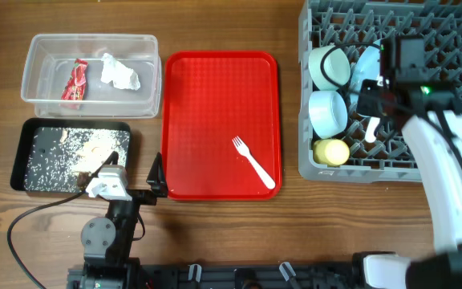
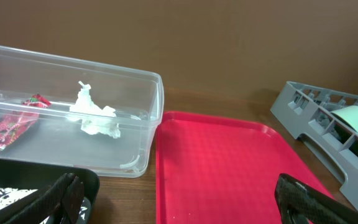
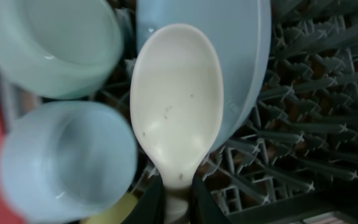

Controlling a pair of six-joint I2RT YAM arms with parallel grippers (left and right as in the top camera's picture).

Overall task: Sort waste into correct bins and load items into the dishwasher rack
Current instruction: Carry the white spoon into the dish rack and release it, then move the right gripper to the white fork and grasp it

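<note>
My right gripper (image 3: pixel 178 200) is shut on the white spoon (image 3: pixel 176 102) and holds it over the grey dishwasher rack (image 1: pixel 443 164), in front of the light blue plate (image 3: pixel 241 56). In the rack stand the pale green bowl (image 1: pixel 330 64), the light blue bowl (image 1: pixel 327 111) and the yellow cup (image 1: pixel 332 152). The white fork (image 1: pixel 253 161) lies on the red tray (image 1: pixel 215 96). My left gripper (image 2: pixel 179 202) is open and empty at the tray's left front corner. The red wrapper (image 1: pixel 75 82) and white napkin (image 1: pixel 119 72) lie in the clear tub (image 1: pixel 91 44). Food scraps (image 1: pixel 74 152) lie in the black tray (image 1: pixel 30 132).
The wooden table (image 1: pixel 215 233) shows around everything. A black cable (image 1: pixel 34 213) loops near the left arm's base at the front. The rack also shows at the right edge of the left wrist view (image 2: pixel 303 112).
</note>
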